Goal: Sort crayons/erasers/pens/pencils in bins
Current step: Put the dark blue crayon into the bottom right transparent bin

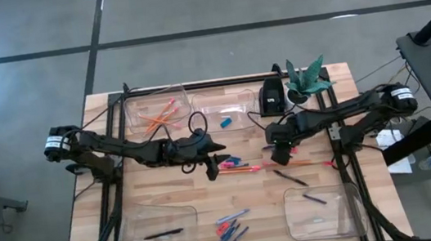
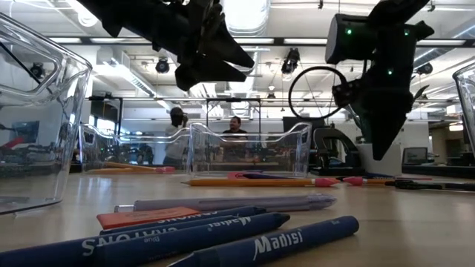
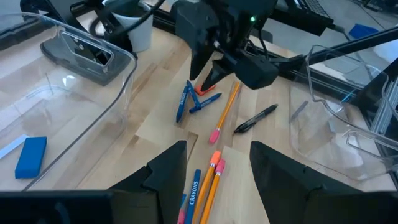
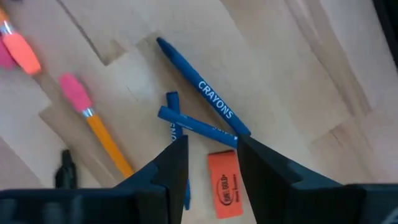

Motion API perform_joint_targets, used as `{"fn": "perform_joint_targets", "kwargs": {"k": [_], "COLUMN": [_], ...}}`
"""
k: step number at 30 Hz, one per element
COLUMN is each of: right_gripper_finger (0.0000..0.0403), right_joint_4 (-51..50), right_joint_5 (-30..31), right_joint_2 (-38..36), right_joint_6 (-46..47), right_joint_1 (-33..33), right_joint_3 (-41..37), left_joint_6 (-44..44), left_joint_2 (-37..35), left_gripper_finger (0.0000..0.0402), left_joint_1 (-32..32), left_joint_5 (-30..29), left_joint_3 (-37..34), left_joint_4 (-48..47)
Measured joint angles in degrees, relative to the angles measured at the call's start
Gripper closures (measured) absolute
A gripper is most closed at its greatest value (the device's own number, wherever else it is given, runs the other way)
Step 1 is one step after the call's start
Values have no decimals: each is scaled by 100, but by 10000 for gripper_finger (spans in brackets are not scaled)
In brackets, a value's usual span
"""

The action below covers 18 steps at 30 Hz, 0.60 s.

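Overhead, table-level, 2 wrist cameras — all share the crayons (image 4: 211, 109).

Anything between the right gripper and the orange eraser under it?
Nothing visible covers the flat orange block eraser; the right gripper is open, its fingers framing it in the right wrist view. Two blue crayons lie crossed close beside its end.

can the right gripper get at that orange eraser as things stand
Probably yes. The right gripper hangs open right above the orange eraser, which lies flat on bare wood. The blue crayons lie close beside it, so the fingers might nudge one, but nothing covers the eraser.
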Motion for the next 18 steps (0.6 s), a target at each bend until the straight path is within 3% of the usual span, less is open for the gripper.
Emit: {"fn": "perform_joint_targets", "kwargs": {"k": [18], "right_gripper_finger": [296], "right_joint_4": [142], "right_joint_5": [17], "right_joint_2": [765], "right_joint_6": [-2641], "right_joint_1": [-2], "right_joint_3": [0], "left_joint_6": [9], "left_joint_2": [2], "left_gripper_finger": [238], "left_joint_1": [0], "left_joint_5": [0], "left_joint_3": [-13], "left_joint_4": [-2]}}
